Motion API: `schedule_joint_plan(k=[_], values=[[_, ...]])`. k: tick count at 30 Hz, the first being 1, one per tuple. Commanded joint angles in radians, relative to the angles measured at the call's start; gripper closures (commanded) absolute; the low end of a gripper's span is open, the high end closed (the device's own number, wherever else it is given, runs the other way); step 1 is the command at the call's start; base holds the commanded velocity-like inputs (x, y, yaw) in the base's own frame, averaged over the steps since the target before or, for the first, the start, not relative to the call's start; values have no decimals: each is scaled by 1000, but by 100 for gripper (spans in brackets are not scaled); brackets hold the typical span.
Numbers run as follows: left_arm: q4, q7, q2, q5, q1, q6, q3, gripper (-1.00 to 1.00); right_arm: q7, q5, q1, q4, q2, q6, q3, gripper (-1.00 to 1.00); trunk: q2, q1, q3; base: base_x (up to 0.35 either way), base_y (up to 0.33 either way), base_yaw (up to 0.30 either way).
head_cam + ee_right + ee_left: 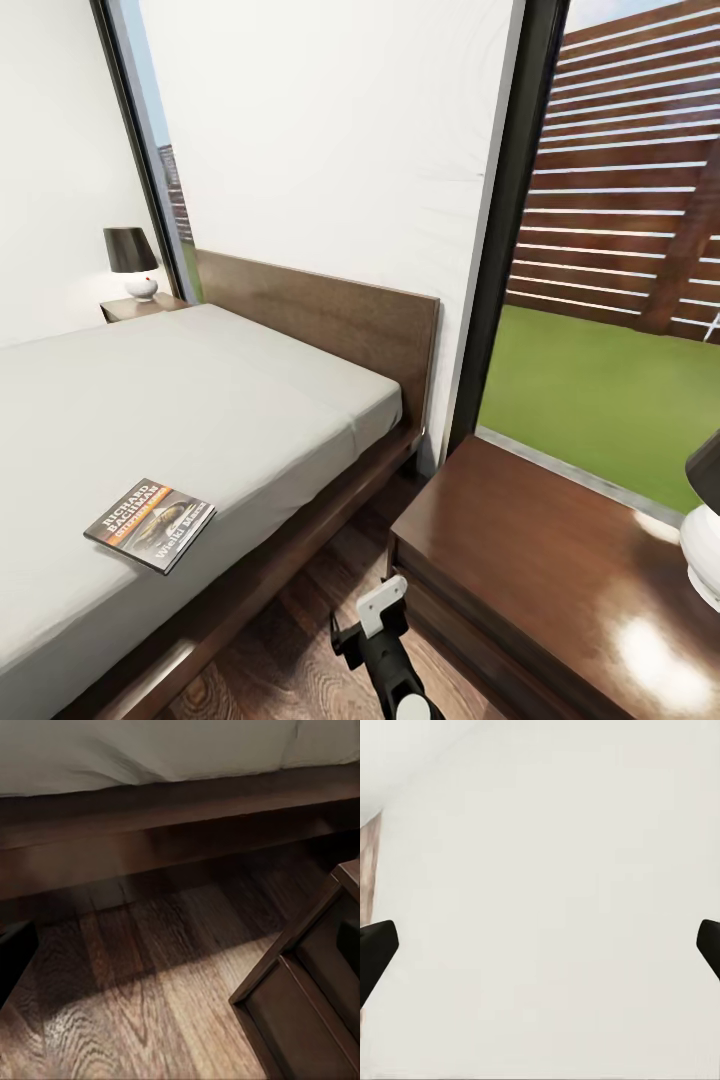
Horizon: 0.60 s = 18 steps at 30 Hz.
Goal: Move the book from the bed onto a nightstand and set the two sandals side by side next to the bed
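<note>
White walls (330, 130) close the room, with a tall dark-framed window (610, 250) at two o'clock showing green grass (590, 400) and a slatted brown fence (640, 170). A narrower window strip (165, 190) stands at eleven o'clock. A black-shaded lamp (131, 261) with a white base sits at ten o'clock; part of a second lamp (703, 520) shows at four o'clock. Brown wood-plank floor (150, 1005) lies at six o'clock, crossed by a band of light.

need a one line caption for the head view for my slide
Book lying on the bed, a nightstand beside it, one robot arm low between them.
</note>
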<state>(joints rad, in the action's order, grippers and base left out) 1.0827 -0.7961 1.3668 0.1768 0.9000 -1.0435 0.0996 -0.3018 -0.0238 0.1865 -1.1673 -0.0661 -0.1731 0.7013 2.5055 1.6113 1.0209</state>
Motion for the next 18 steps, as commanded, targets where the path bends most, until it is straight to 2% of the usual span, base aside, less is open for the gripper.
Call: schedule_joint_plan(k=[1,3,6,11,18], values=[[0,-10,11,19,-1,-4,0,-100,-6,-3,1,2,-1,-8,3,-100,0,0,1,0,0,0],[-1,-10,22,33,-1,-4,-1,-100,-6,-3,3,5,-3,-8,3,-100,0,0,1,0,0,0],[-3,-10,43,85,-1,-4,-3,-100,-6,-3,7,18,-9,-8,3,-100,0,0,1,0,0,0],[-32,-9,57,157,-1,-4,-3,-100,-5,-3,12,36,-15,-7,3,-100,0,0,1,6,0,0],[-67,-8,61,191,-1,-4,-4,-100,-5,-4,14,44,-21,-6,3,-100,0,0,1,7,0,0]])
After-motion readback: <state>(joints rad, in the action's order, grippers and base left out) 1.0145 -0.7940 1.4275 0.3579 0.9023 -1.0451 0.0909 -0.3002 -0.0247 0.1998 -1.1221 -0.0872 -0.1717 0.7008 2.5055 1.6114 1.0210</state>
